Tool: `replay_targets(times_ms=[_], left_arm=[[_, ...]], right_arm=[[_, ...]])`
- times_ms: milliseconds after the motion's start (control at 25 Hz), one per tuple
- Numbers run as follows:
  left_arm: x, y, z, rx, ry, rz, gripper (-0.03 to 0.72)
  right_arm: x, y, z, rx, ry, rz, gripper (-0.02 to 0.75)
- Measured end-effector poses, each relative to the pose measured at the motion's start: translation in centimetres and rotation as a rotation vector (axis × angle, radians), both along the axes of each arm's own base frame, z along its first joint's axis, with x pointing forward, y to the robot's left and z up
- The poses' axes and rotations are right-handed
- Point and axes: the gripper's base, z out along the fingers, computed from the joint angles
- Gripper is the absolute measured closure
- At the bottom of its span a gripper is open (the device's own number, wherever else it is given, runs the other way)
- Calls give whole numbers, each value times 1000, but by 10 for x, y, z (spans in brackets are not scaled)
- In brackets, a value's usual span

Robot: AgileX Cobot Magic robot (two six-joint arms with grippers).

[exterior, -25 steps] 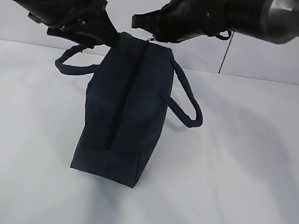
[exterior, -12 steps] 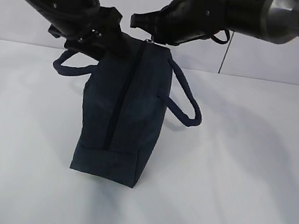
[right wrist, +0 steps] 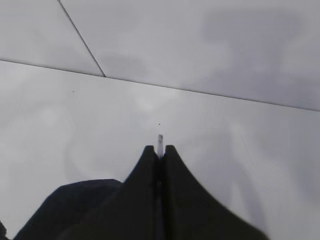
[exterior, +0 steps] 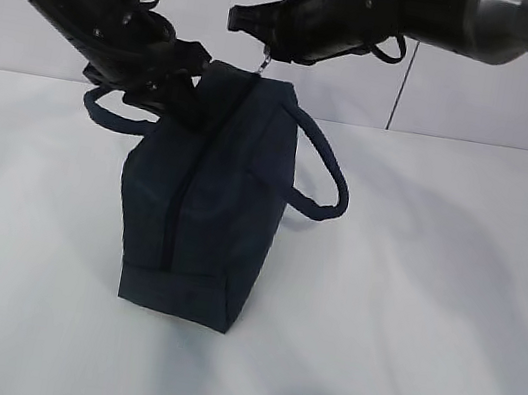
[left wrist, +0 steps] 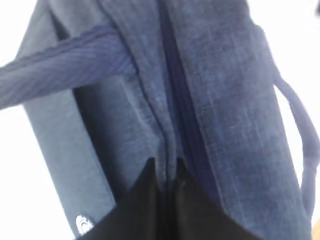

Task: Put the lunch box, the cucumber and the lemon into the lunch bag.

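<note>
My fingers point(left wrist: 145, 200) were pinched together on a fold of the lunch bag point(left wrist: 220, 90) beside its closed zipper point(left wrist: 175, 85). One handle point(left wrist: 60, 65) crossed to my left, another handle point(left wrist: 302, 130) curved at right; a white logo point(left wrist: 83, 225) showed low.

Left gripper point(exterior: 187, 83) now pinched onto the far end of the bag point(exterior: 204, 203), bag tilted leftward, right gripper point(exterior: 266, 44) lifted higher
</note>
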Motion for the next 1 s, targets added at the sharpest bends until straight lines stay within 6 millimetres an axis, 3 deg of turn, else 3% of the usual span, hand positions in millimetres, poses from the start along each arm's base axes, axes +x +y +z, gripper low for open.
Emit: replay_targets(times_ms=[680,1000], left_arm=[[-16,-9,1,102,15,-179,690],[-26,-5,14,126,8,-218,690]], right_arm=[[-2,1,-1,0,34,-3,751],[2,3,-20,-23,64,0,751]])
